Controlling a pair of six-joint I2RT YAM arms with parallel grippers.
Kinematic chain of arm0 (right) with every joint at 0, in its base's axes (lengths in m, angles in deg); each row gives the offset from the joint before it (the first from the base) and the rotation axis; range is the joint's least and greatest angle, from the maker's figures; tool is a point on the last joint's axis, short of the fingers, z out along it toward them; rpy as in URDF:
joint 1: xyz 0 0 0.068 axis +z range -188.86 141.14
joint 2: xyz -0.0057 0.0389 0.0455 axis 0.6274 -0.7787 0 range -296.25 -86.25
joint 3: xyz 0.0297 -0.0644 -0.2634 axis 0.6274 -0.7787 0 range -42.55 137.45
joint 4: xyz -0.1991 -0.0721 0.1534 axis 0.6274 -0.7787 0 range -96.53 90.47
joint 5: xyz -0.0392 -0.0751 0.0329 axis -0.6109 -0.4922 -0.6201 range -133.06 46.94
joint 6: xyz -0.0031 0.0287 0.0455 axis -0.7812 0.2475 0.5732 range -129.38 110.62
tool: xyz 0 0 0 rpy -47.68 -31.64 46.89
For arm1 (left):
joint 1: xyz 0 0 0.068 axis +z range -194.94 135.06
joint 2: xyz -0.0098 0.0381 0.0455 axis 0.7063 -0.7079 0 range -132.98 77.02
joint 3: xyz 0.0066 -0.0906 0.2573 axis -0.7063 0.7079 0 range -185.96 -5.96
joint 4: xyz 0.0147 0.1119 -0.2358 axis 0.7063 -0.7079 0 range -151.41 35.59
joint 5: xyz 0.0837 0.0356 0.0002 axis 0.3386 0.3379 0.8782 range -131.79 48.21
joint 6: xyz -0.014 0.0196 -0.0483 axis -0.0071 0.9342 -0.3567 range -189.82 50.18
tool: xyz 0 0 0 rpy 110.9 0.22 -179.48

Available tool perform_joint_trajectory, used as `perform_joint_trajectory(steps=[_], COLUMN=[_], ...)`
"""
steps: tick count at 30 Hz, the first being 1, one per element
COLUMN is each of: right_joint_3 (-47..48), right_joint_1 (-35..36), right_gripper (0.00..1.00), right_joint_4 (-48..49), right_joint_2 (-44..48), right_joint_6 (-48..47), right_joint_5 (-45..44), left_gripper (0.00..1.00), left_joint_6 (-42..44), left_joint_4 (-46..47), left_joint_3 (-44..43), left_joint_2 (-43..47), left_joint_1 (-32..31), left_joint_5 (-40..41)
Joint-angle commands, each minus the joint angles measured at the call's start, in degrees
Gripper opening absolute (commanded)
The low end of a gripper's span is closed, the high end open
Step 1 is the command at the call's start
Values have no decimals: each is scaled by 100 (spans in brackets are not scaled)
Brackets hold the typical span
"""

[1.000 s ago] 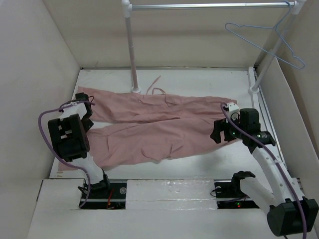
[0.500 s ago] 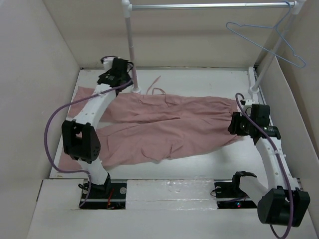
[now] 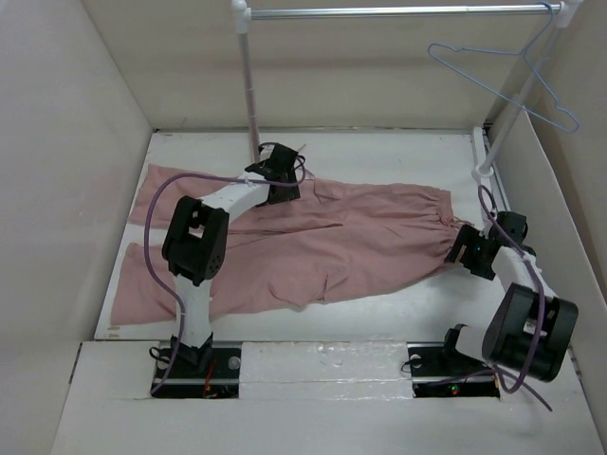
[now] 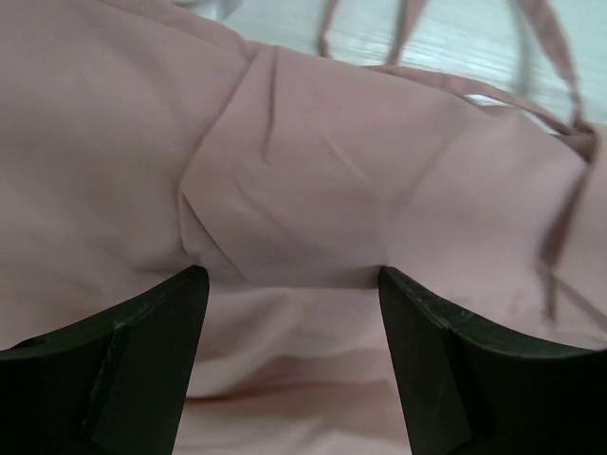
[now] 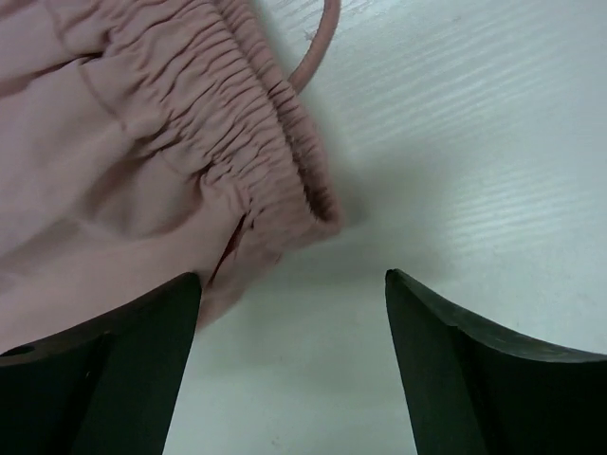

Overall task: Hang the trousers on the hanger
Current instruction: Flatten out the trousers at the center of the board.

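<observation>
The dusty-pink trousers (image 3: 313,242) lie flat across the table, legs to the left, gathered waist (image 3: 438,223) to the right. The pale blue hanger (image 3: 517,81) hangs from the rail at the upper right. My left gripper (image 3: 282,178) is open, low over the upper leg fabric (image 4: 303,180) near the drawstring (image 4: 545,38). My right gripper (image 3: 467,254) is open over bare table just beside the corner of the elastic waistband (image 5: 266,142), its left finger (image 5: 114,370) over the fabric edge. Neither holds anything.
A white and metal rail (image 3: 398,11) spans the back on two posts; the left post (image 3: 251,95) stands just behind the left gripper, the right post (image 3: 498,133) near the right wall. Walls enclose the table on three sides.
The left arm has swung from the table's left side, past the back post, to the trousers' upper middle. The right gripper has moved right and down to the waistband corner.
</observation>
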Motion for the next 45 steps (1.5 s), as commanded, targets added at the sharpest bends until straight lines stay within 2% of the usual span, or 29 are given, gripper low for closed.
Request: perform_joint_trajectory(steps=[1,2,4,5,7,12,13,14,17,19,20,21,22,24,25,28,31,32,33,34,35,37,38,39,40,42,43,45], right_joint_3=[-10,-45,-203,-247,-326,-248,-204,-143,-256,-274,-265,-161,-160,-37,-11,217,543,578,561,561,561,596,605,622,666,692,745,780], right_joint_1=[-182,-182,-366,-454,-840,-1509,-1510,-1510,-1457,-1457,-1457,-1257,-1255,-571,-352,370,1073,1266,1694,1698,1803,2145,2242,2417,2506,2647,2700,2788], right_gripper=[82,72,43,17,0,0,7,30,69,76,77,79,79,79,79,79,79,78,77,77,77,77,77,77,77,77,77,77], right_joint_4=[1044,1176,1580,1582,1451,748,573,528,528,431,378,178,176,114,132,-8,-193,-211,-141,-141,-80,-88,-70,-70,-70,-27,-44,-61], right_joint_2=[-654,-726,-762,-692,-543,369,380,346,144,178,274,580,583,714,862,1013,969,1004,1065,1066,1092,1110,1110,1093,1084,1023,1005,969], right_joint_6=[201,262,438,508,500,158,44,26,17,-114,-141,-159,-159,33,121,193,8,-18,-1,-1,-27,-80,-141,-168,-194,-282,-299,-387], right_joint_5=[358,473,431,309,325,-88,-79,156,796,1044,1124,1299,1300,1300,1335,1274,1204,1169,1212,1213,1247,1222,1187,1178,1195,1230,1256,1292], left_gripper=[68,68,68,68,68,70,70,71,72,70,63,36,36,3,0,0,0,0,0,0,0,0,0,0,5,20,42,61], left_joint_6=[-74,-57,-65,-65,-65,-109,-127,-153,-223,-258,-267,-346,-346,-530,-836,-1320,-1602,-1743,-1735,-1735,-1726,-1447,-1349,-1261,-1182,-1138,-1146,-1164], left_joint_4=[269,339,383,401,427,366,340,313,226,68,49,32,32,5,-21,188,172,198,425,427,427,366,270,130,50,-117,-126,-13], left_joint_3=[209,305,534,596,746,711,685,667,553,412,386,403,403,534,622,1341,2203,2683,3202,3433,3609,3942,3971,3989,3998,3989,4006,4050], left_joint_2=[-57,-57,-22,-13,74,180,224,268,619,970,1102,1538,1542,1935,2025,2499,3149,3629,4130,4361,4529,4687,4680,4645,4601,4557,4531,4426], left_joint_1=[61,61,61,9,-44,-246,-247,-247,-247,-247,-247,-247,-247,-81,33,596,1237,1430,2259,2267,2989,3722,4187,4331,4454,4700,4762,5025], left_joint_5=[-190,-216,-216,-225,-243,-313,-304,-330,-156,11,169,205,162,-101,-546,-1225,-1202,-1140,-1035,-1034,-1086,-1525,-1526,-1413,-1333,-975,-859,-726])
